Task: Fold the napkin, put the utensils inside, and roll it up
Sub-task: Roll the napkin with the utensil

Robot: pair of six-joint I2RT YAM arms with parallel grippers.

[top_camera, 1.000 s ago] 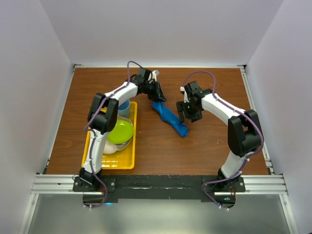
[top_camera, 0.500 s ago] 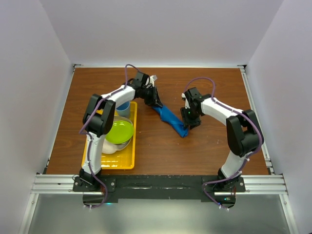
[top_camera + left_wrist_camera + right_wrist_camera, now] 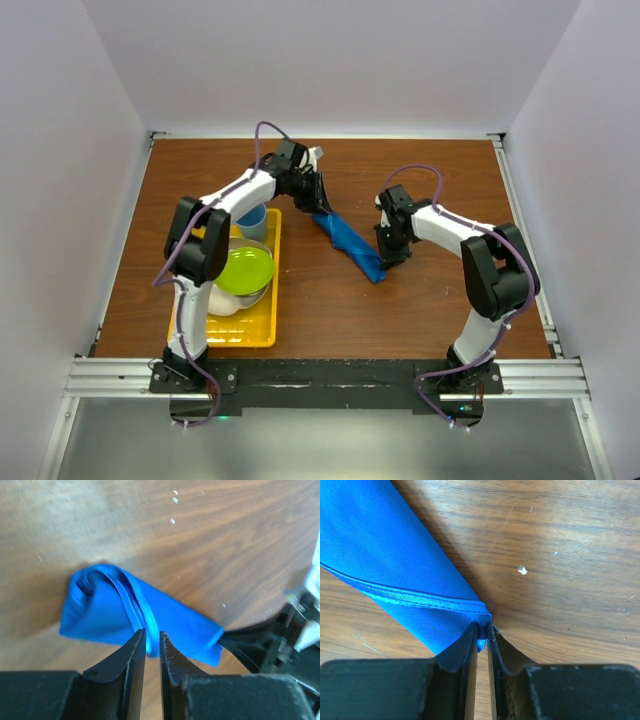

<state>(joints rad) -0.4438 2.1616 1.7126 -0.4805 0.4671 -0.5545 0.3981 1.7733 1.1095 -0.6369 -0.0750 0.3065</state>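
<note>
The napkin (image 3: 349,244) lies as a bright blue folded bundle, slanting across the middle of the wooden table. My left gripper (image 3: 320,204) is at its far left end. In the left wrist view the two jaws (image 3: 152,636) are slightly apart above the napkin (image 3: 112,611). My right gripper (image 3: 386,254) is at the near right end. In the right wrist view its jaws (image 3: 482,630) are shut on the hemmed corner of the napkin (image 3: 395,565). The utensils are not visible in any view.
A yellow tray (image 3: 262,336) sits at the left, holding a green plate (image 3: 246,270) on a clear bowl, a blue cup (image 3: 254,220) and a white dish (image 3: 226,304). White walls enclose the table on three sides.
My right gripper has come down to the napkin's near end and closed on its corner. The left gripper has stayed nearly shut above the far end, shifting only slightly.
</note>
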